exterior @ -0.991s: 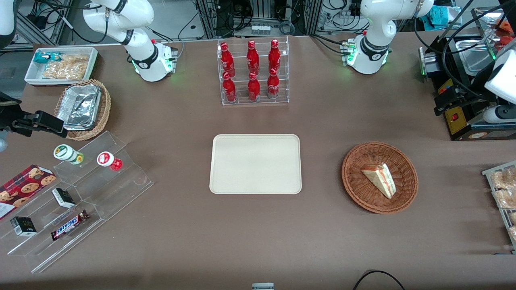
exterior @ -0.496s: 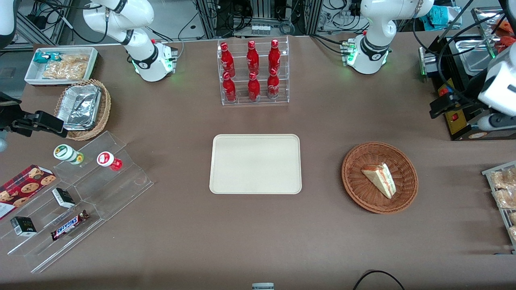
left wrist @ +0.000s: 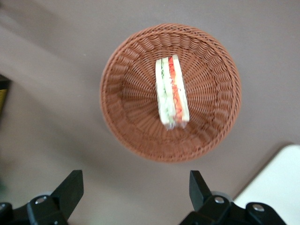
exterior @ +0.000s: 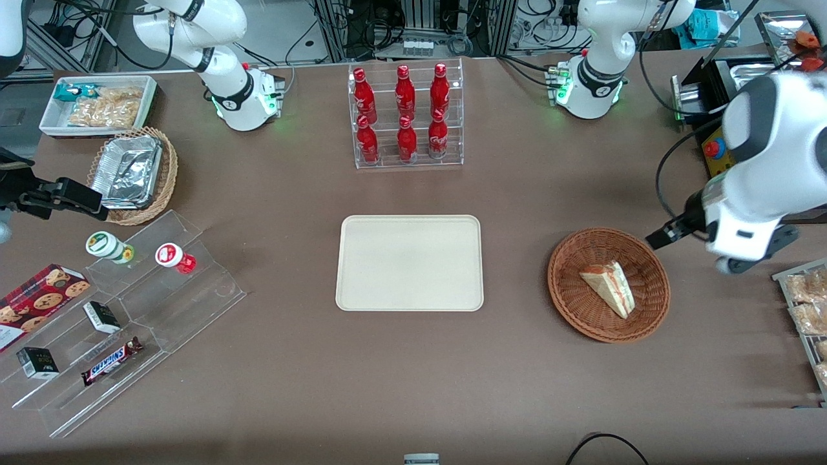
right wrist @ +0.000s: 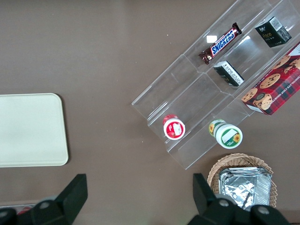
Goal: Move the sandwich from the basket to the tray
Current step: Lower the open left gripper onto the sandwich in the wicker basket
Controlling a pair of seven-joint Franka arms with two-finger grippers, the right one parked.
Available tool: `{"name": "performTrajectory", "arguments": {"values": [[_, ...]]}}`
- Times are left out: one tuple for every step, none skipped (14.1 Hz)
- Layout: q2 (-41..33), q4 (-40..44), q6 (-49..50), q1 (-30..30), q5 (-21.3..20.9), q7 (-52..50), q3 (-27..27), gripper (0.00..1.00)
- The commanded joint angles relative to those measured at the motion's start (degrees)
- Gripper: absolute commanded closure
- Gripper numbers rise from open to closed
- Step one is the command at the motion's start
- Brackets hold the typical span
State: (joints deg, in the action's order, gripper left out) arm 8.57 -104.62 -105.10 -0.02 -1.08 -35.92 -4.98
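The sandwich (exterior: 608, 287) (left wrist: 172, 91), a white wedge with red and green layers, lies in the round reddish-brown basket (exterior: 568, 303) (left wrist: 122, 126). The cream tray (exterior: 409, 263) (left wrist: 276, 187) lies flat at the table's middle with nothing on it. My left gripper (left wrist: 136, 180) is open, hanging high over the basket, with nothing between its fingers. In the front view my left arm's white wrist (exterior: 743, 213) hovers beside the basket, toward the working arm's end of the table.
A clear rack of red bottles (exterior: 406, 113) stands farther from the camera than the tray. A black box with a red button (exterior: 714, 152) and a rack of bagged snacks (exterior: 807, 310) sit near my arm. An acrylic stepped stand (exterior: 129, 310) and a foil-filled tan basket (exterior: 132, 174) lie toward the parked arm's end.
My left arm has swung from the table's end toward the basket and nearer the front camera. The sandwich, basket and tray have not moved.
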Motion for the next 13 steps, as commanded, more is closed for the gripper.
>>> {"name": "performTrajectory", "arguments": {"values": [[1.88, -5.67, -8.42, -0.68, -0.94, -2.57, 0.23, 0.00], [3.63, -5.95, -10.71, -0.68, -0.95, -3.80, 0.23, 0.00], [5.91, -5.86, -12.65, -0.68, -0.95, -5.98, 0.23, 0.00], [7.76, -5.86, -14.76, -0.85, -0.95, -8.01, 0.23, 0.00], [9.61, -5.86, -17.21, -1.64, -1.03, -9.94, 0.23, 0.00], [11.10, -5.86, -18.81, -1.99, -1.03, -11.44, 0.23, 0.00], [11.99, -6.21, -20.56, -2.00, -1.12, -11.89, 0.23, 0.00], [12.43, -7.08, -21.88, -2.00, -1.03, -12.07, 0.23, 0.00], [13.22, -7.44, -23.12, -2.00, -1.03, -12.07, 0.23, 0.00], [13.75, -7.88, -23.91, -2.00, -1.03, -12.07, 0.23, 0.00], [14.28, -8.49, -25.31, -2.00, -1.03, -12.07, 0.23, 0.00], [14.63, -9.02, -26.54, -2.00, -1.03, -12.07, 0.23, 0.00], [14.90, -9.81, -27.69, -2.00, -1.03, -12.07, 0.32, 0.01]]}}
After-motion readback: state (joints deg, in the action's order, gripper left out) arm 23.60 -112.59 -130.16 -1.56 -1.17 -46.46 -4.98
